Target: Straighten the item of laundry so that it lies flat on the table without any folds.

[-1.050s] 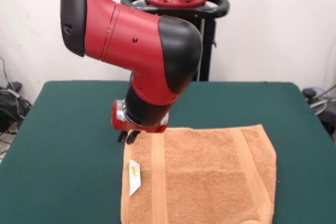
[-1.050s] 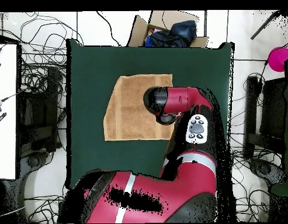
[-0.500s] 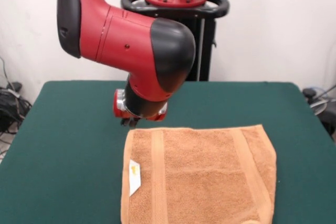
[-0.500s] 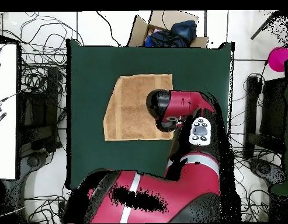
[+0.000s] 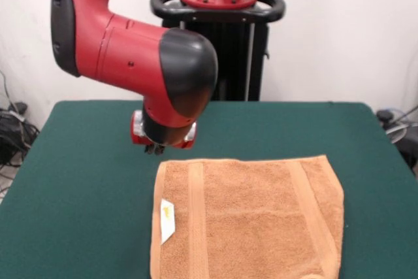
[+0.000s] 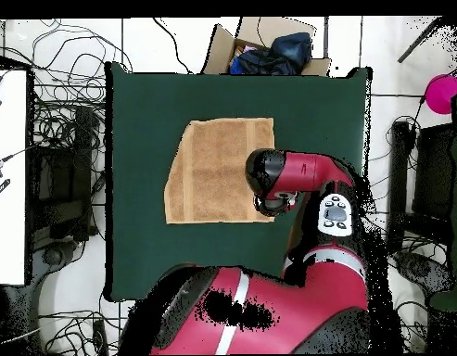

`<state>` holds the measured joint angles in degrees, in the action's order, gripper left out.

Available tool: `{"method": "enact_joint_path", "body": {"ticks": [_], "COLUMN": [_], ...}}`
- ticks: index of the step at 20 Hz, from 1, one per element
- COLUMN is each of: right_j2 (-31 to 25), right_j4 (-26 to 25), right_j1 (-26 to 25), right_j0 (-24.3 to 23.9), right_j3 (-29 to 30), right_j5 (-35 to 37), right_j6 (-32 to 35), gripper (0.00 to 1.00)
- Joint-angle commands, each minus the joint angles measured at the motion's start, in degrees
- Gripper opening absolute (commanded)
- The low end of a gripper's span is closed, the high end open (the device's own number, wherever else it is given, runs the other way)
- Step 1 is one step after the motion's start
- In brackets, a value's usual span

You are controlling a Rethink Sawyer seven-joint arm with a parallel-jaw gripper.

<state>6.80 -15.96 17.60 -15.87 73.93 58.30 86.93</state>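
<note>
On the left, my red and black arm (image 5: 130, 50) reaches down over the table (image 5: 78, 181), and my gripper (image 5: 154, 149) hangs just past the far left corner of the towel, its tips too small and dark for me to tell whether the jaws are apart or together. To the right, the orange-tan towel (image 5: 251, 217) lies spread flat on the green top, a white tag (image 5: 167, 220) by its left edge and woven bands near both ends.
</note>
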Motion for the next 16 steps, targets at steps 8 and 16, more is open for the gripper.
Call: {"method": "enact_joint_path", "body": {"ticks": [8,16], "right_j2": [-13.77,-16.03], "right_j4": [4.85,5.96], "right_j1": [-2.95,-3.14], "right_j0": [-5.13,-6.98], "right_j3": [7.49,8.72], "right_j5": [-18.27,-20.77], "right_j6": [3.93,4.66], "gripper": [0.00,0.00]}}
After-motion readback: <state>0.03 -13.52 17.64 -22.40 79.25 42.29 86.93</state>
